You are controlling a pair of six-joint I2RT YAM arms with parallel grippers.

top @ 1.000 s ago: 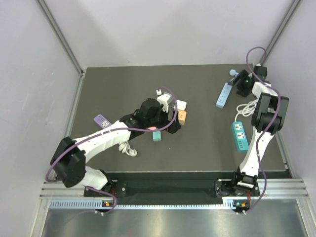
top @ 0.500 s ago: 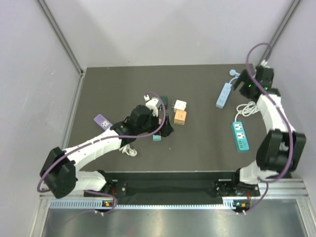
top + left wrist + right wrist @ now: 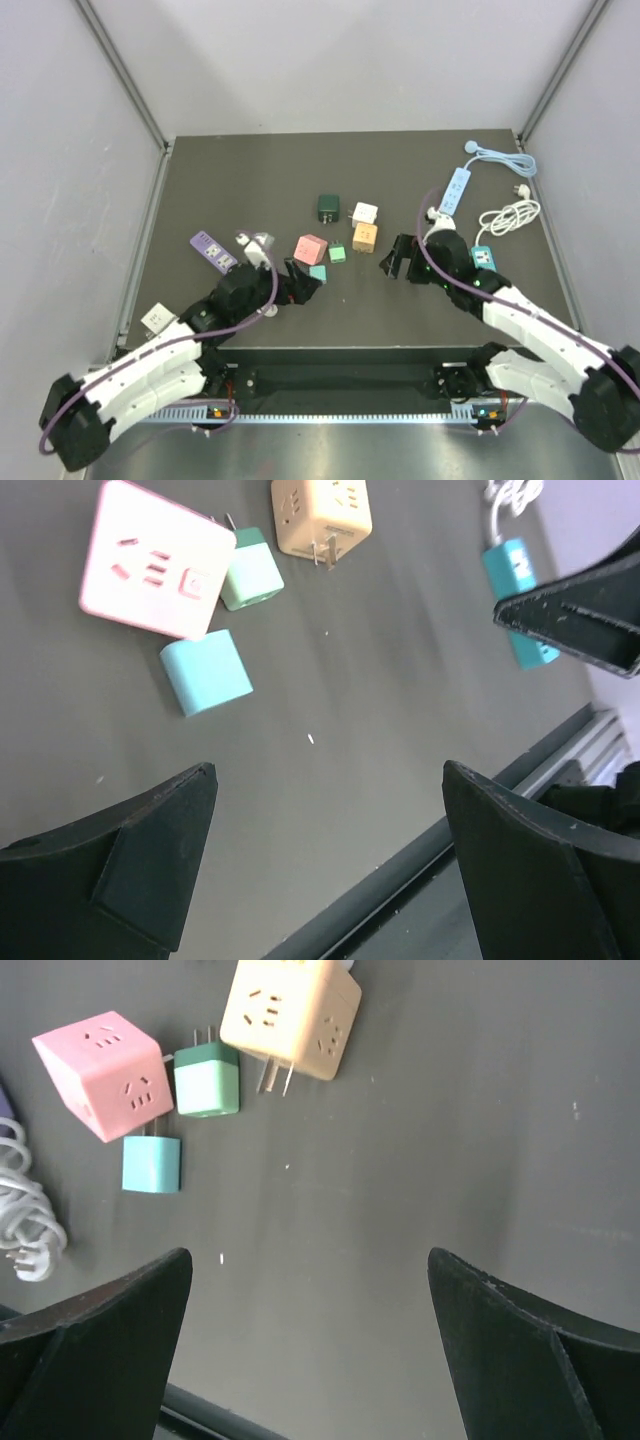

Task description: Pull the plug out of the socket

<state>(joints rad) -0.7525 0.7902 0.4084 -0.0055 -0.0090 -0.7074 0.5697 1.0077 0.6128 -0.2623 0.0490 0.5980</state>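
Observation:
A pink cube socket lies mid-table, also in the left wrist view and the right wrist view. A green plug lies beside it with its prongs showing. A teal plug lies just nearer. An orange cube socket with bare prongs lies to the right. My left gripper is open and empty, hovering near the teal plug. My right gripper is open and empty, right of the orange cube.
A white cube and a dark green cube lie farther back. A purple strip and a white adapter are at the left. A blue power strip, white cable and teal strip are at the right.
Both arms have drawn back toward the near edge. The left gripper left the cubes, uncovering the pink cube. The right gripper swung from the far right corner to mid-table.

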